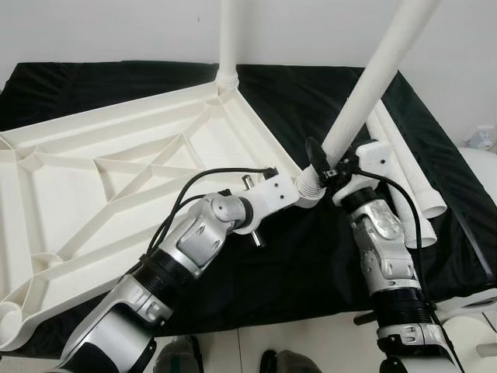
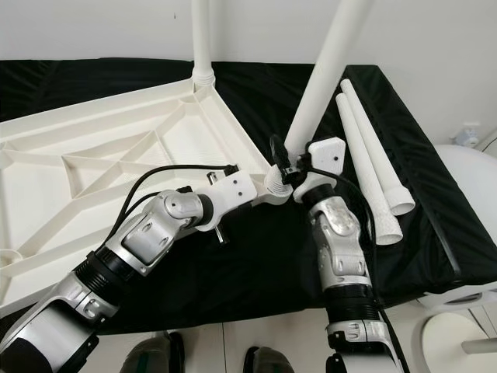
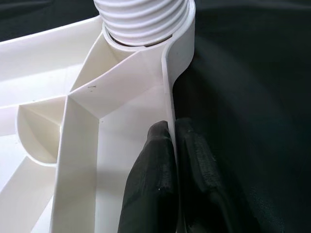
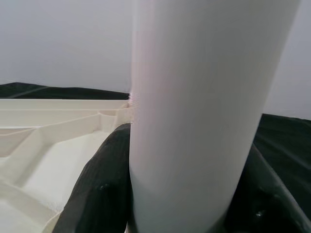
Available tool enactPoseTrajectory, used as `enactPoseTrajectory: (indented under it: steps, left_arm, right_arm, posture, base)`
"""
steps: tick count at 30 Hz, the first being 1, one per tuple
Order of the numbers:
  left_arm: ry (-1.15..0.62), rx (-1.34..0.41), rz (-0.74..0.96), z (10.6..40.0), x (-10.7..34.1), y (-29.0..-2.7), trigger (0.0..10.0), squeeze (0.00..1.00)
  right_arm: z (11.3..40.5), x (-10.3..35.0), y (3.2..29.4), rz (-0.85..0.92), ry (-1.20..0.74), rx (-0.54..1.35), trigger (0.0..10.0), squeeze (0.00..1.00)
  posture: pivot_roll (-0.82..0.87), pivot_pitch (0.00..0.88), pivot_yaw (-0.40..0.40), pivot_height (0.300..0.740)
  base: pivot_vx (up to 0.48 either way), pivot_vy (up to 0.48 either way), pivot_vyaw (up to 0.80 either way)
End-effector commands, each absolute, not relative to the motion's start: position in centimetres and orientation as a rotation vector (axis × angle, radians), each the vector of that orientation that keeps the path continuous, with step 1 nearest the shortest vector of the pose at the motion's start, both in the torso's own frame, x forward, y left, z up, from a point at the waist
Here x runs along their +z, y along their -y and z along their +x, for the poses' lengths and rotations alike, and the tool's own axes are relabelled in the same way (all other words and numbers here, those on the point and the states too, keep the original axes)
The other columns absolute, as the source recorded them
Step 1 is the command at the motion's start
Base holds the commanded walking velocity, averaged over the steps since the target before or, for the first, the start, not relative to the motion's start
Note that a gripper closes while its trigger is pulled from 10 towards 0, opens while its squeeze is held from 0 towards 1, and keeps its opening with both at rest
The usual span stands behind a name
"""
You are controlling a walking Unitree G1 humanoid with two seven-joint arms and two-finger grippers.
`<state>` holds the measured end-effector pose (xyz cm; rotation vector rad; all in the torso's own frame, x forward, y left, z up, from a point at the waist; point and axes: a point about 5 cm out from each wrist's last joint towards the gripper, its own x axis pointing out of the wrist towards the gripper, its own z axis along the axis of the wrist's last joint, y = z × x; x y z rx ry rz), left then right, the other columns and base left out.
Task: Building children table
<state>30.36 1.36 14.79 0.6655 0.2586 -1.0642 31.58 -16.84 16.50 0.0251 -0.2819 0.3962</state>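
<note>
Table leg (image 4: 204,116) within right end effector (image 4: 180,194)

Bright, even indoor light, seemingly from overhead. Crisp in both head views, no motion blur. Soft shadows only, tucked under the ribs of the white tabletop (image 1: 116,155). Faint sheen on the black cloth (image 1: 311,93). Slightly washed out on the white leg (image 4: 204,111), soft and out of focus up close. Sharp on the black fingers (image 3: 160,184).

leg (image 1: 380,70) top cut off, tabletop (image 1: 116,179) cropped
</note>
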Motion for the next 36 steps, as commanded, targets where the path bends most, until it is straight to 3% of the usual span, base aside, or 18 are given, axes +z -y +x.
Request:
enactPoseTrajectory:
  steps: [1, 10, 22, 36]
  left_arm:
    - [-0.293, -1.092, 0.696, 30.0, 14.1, -1.4, 10.0, 0.00]
    - [-0.295, -1.096, 0.698, 29.9, 14.0, -1.4, 10.0, 0.00]
    - [-0.291, -1.108, 0.701, 29.7, 14.0, -1.2, 10.0, 0.00]
    - [-0.292, -1.105, 0.700, 29.7, 14.0, -1.3, 10.0, 0.00]
  right_arm:
    - [30.8, 12.0, 18.6, 0.081, 0.068, 0.378, 10.0, 0.00]
    - [31.4, 11.9, 19.1, 0.060, 0.023, 0.453, 10.0, 0.00]
    - [31.5, 11.9, 19.8, -0.075, -0.040, 0.691, 10.0, 0.00]
    - [31.8, 11.4, 21.2, -0.043, -0.070, 0.630, 10.0, 0.00]
  posture:
    - [-0.03, 0.107, -0.028, 0.740]
    - [-0.03, 0.103, -0.023, 0.740]
    - [-0.02, 0.096, -0.019, 0.740]
    - [-0.02, 0.100, -0.023, 0.740]
  base:
    - [0.000, 0.000, 0.00]
    - [0.000, 0.000, 0.00]
    - [0.000, 0.000, 0.00]
    - [0.000, 0.000, 0.00]
